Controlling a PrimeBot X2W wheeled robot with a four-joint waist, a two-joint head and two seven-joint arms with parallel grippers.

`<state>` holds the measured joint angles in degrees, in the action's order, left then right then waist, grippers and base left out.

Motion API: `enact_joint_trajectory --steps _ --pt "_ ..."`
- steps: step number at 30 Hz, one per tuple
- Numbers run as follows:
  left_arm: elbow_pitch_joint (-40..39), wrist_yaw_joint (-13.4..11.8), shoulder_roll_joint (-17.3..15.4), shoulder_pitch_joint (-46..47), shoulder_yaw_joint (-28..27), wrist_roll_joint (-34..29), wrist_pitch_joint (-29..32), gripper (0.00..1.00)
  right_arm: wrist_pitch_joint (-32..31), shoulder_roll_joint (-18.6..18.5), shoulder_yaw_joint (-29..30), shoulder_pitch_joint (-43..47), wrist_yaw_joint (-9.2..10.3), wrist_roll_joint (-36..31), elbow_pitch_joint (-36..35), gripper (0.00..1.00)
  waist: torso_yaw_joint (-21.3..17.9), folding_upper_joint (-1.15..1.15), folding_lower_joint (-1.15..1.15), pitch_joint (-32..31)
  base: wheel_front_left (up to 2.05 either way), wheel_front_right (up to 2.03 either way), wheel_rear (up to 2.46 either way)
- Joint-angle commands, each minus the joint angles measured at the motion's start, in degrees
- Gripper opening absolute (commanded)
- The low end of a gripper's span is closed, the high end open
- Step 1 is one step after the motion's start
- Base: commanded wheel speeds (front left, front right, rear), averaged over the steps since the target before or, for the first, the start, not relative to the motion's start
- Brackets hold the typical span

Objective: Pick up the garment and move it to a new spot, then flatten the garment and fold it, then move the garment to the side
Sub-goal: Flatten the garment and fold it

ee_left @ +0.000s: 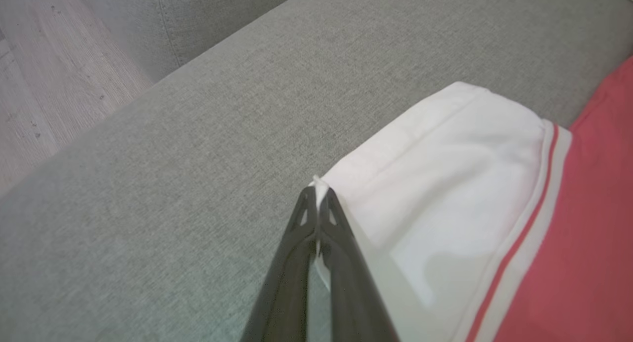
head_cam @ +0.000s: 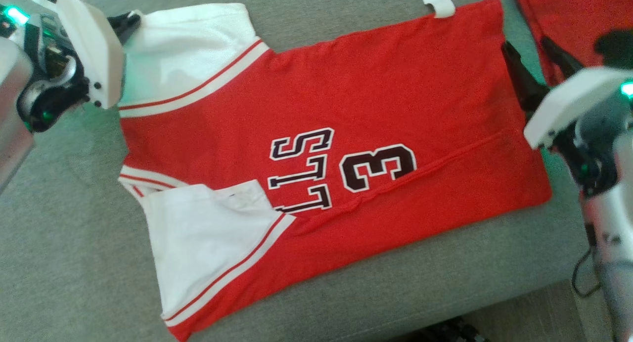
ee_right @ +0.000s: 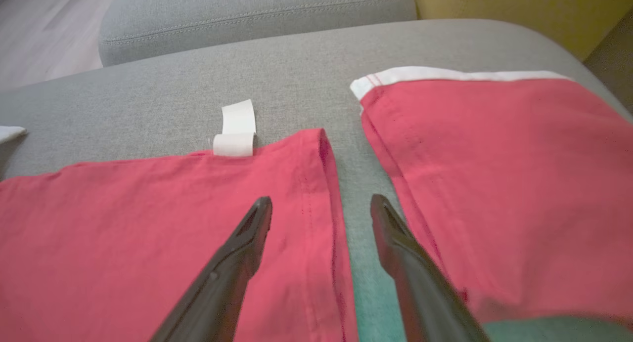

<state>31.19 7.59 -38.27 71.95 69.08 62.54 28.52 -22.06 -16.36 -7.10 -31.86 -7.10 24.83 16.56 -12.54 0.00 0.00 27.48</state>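
You have bare cushion [ee_left: 198, 134] beyond the jersey [head_cam: 346, 100] sleeve [ee_left: 445, 174]; left gripper [ee_left: 317, 199] pinches its edge, right gripper [ee_right: 321, 201] gapes empty.

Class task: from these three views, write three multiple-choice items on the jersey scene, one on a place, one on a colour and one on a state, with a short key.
1. Where does the jersey lie?
A. on a grey cushion
B. on a wooden floor
C. in a basket

2. What colour are its sleeves?
A. black
B. white
C. yellow

3. How is the left claw?
A. wide open
B. shut on a sleeve's edge
C. shut on nothing

Key: A, grey fabric surrounds it; B, both sleeves are white; B, white cloth is pinched in it.
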Motion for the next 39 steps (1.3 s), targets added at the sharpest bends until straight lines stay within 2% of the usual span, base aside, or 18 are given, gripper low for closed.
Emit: enact_joint_trajectory --steps 1,8,13,22,24,25,26,27,28,32,39 --pt "-1.04 -0.10 -1.70 3.30 -1.73 0.44 -0.78 0.00 -1.96 -0.91 -1.03 -1.68 -0.39 0.35 -0.09 1.00 1.09 0.00 0.00 -0.12 0.00 0.00 0.00" --pt "-2.22 -0.10 -1.31 4.72 0.98 1.62 -2.14 0.00 -7.91 -1.39 -2.47 -8.97 -0.39 0.66 8.40 1.00 3.49 0.00 0.00 0.16 0.00 0.00 0.00" --pt "-2.64 -0.10 -1.19 5.45 2.41 2.41 -3.12 0.00 -7.52 -1.46 -2.85 -13.01 -0.39 0.23 12.74 1.00 4.73 0.00 0.00 0.41 0.00 0.00 0.00" --pt "-2.40 -0.10 -0.75 5.98 3.67 3.57 -4.39 0.00 -5.82 -1.75 -5.47 -16.60 -0.39 -0.08 16.45 1.00 5.51 0.00 0.00 0.34 0.00 0.00 0.00" --pt "-2.38 -0.10 -0.62 6.10 3.82 3.67 -4.57 0.00 -5.66 -2.28 -5.76 -16.96 -0.39 -0.47 17.20 0.79 5.67 0.00 0.00 0.38 0.00 0.00 0.00" --pt "-2.40 -0.10 -0.56 6.19 3.88 3.68 -4.65 0.00 -5.48 -2.53 -5.81 -17.12 -0.39 -0.64 17.50 0.51 5.77 0.00 0.00 0.42 0.00 0.00 0.00" --pt "-2.43 -0.10 -0.52 6.30 3.93 3.69 -4.72 0.00 -5.20 -2.75 -5.75 -17.31 -0.39 -0.79 17.78 0.34 5.85 0.00 0.00 0.48 0.00 0.00 0.00" --pt "-2.45 -0.10 -0.53 6.42 3.97 3.69 -4.82 0.00 -4.94 -2.94 -5.75 -17.50 -0.39 -0.96 18.04 0.13 5.91 0.00 0.00 0.55 0.00 0.00 0.00" --pt "-2.47 -0.10 -0.57 6.52 4.01 3.69 -4.97 0.00 -4.54 -3.12 -5.71 -17.72 -0.39 -1.16 18.27 0.00 5.95 0.00 0.00 0.63 0.00 0.00 0.00" --pt "-2.91 -0.10 -1.02 7.18 4.15 1.26 -7.73 0.00 -2.02 -3.41 -5.09 -18.59 -0.39 -1.50 18.97 0.00 6.29 0.00 0.00 0.84 0.00 0.00 0.00" --pt "-0.11 -0.10 -1.45 10.32 4.24 -4.71 -18.91 0.00 6.63 -3.68 -2.88 -22.09 -0.39 -1.85 21.07 0.00 7.01 0.00 0.00 1.13 0.00 0.00 0.00"
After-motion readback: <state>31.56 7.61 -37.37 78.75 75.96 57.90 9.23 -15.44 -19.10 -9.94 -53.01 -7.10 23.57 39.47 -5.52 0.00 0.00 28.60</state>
